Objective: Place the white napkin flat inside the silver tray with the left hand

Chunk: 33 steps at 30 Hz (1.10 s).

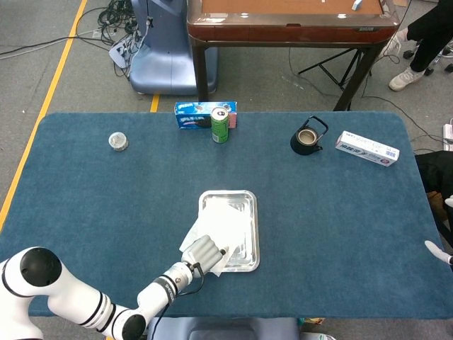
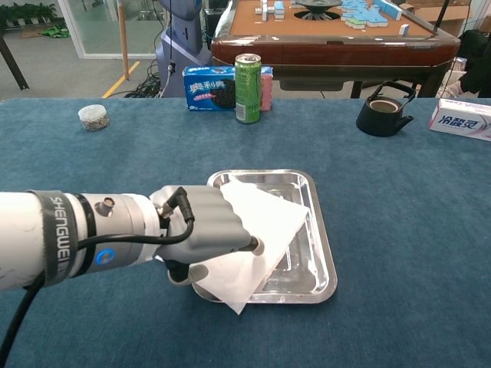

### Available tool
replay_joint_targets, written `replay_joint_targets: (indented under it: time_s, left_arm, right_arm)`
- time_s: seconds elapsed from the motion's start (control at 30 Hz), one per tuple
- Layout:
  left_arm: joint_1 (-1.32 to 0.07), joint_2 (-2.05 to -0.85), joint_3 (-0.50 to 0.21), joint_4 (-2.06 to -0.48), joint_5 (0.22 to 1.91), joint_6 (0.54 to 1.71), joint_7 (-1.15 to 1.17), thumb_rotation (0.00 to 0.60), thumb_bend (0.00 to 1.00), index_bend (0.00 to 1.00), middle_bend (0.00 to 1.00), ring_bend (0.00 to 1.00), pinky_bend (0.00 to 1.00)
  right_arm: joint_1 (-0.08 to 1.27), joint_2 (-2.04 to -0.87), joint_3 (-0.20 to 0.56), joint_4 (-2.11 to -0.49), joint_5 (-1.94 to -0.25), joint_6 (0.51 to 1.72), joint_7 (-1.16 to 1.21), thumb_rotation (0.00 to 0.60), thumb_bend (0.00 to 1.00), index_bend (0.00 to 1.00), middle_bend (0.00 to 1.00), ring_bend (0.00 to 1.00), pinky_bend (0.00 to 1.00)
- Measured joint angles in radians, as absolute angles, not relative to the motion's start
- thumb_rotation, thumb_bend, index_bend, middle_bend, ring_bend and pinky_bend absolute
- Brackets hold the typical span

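Left hand holding the white napkin over the near-left corner of the silver tray.

The blue desk (image 1: 85, 205) carries the silver tray (image 2: 322, 261) near its centre. The left hand (image 2: 203, 230) grips the white napkin (image 2: 265, 218), fingers curled around it; the sheet lies partly inside the tray, with one corner hanging over the tray's near-left rim. Along the far edge stand a blue biscuit box (image 2: 209, 86) and a green can (image 2: 247, 88), with a black teapot (image 2: 382, 111) and a white box (image 2: 464, 119) toward the far-right corner, and a small round tin (image 2: 93, 117) toward the far-left corner. The right hand (image 1: 440, 251) is barely visible at the right edge; whether it is open or closed cannot be told.
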State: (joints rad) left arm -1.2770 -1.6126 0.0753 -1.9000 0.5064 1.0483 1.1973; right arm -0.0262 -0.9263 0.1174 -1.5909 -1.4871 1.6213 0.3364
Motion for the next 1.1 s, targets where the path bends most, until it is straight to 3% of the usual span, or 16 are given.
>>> replay_joint_targets:
  time_s: [1.1]
  left_arm:
    - [-1.38, -1.677, 0.05, -1.79, 0.32, 1.057, 1.236, 0.6, 0.49, 0.12, 1.0, 0.94, 1.0]
  right_arm:
    - [-0.04, -0.926, 0.13, -1.568, -1.473, 1.636, 0.382, 0.6, 0.07, 0.26, 0.25, 0.17, 0.26]
